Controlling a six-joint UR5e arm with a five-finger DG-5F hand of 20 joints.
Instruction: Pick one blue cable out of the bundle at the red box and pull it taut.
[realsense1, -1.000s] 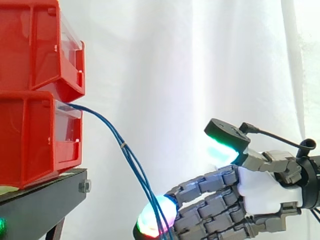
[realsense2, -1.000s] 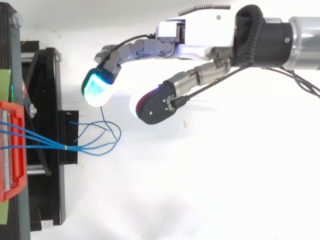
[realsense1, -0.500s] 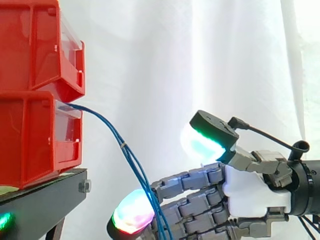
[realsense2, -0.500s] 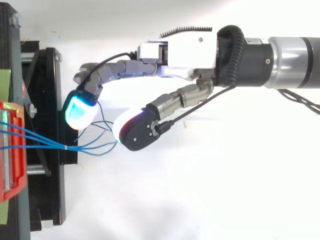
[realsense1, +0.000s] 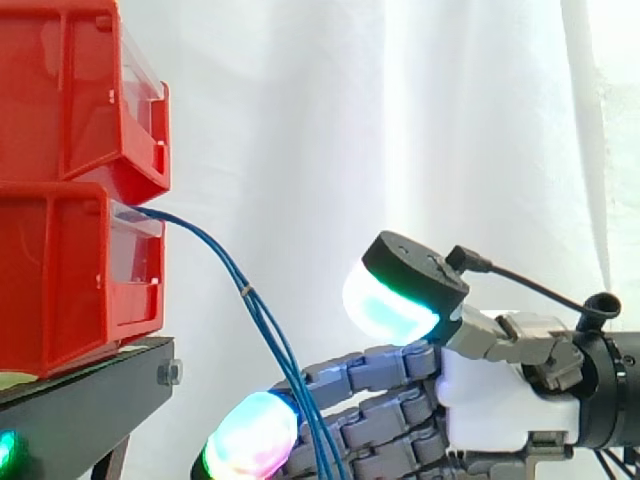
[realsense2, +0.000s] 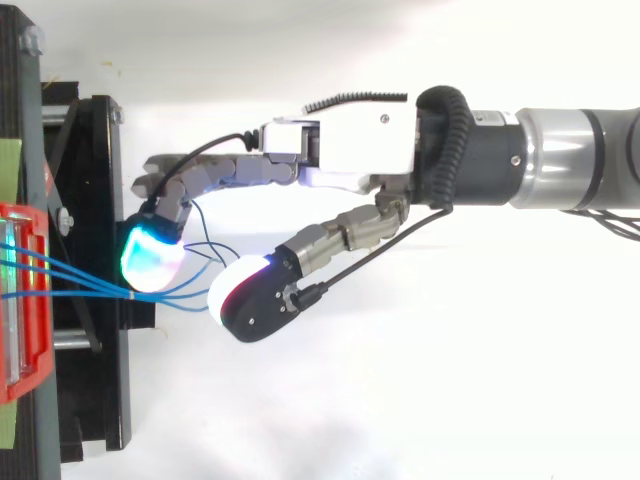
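Several thin blue cables (realsense1: 250, 296) leave the lower red bin (realsense1: 60, 280) and hang down to the right, tied together partway along. From above, the blue cables (realsense2: 70, 285) run to a tie at the stand's edge, then fan into loose loops. My hand (realsense2: 340, 150) reaches in from the right, open, with its fingers stretched toward the bins. A cyan fingertip pad (realsense2: 150, 265) lies over the fanned ends and the thumb pad (realsense2: 228, 292) sits just to their right. The loops lie between the two. In the side view the hand (realsense1: 500, 395) is low, its fingers behind the hanging cables.
Two red bins are stacked on a black stand (realsense1: 90, 400), the upper bin (realsense1: 70, 90) overhanging the lower. The stand's black frame (realsense2: 100, 200) lies right under the fingertips. A white curtain hangs behind, and a white floor spreads below the arm.
The hand has moved left toward the bins, and down in the top view. Its cyan fingertip went from above the loops to over the fanned ends, and the thumb has come up beside them.
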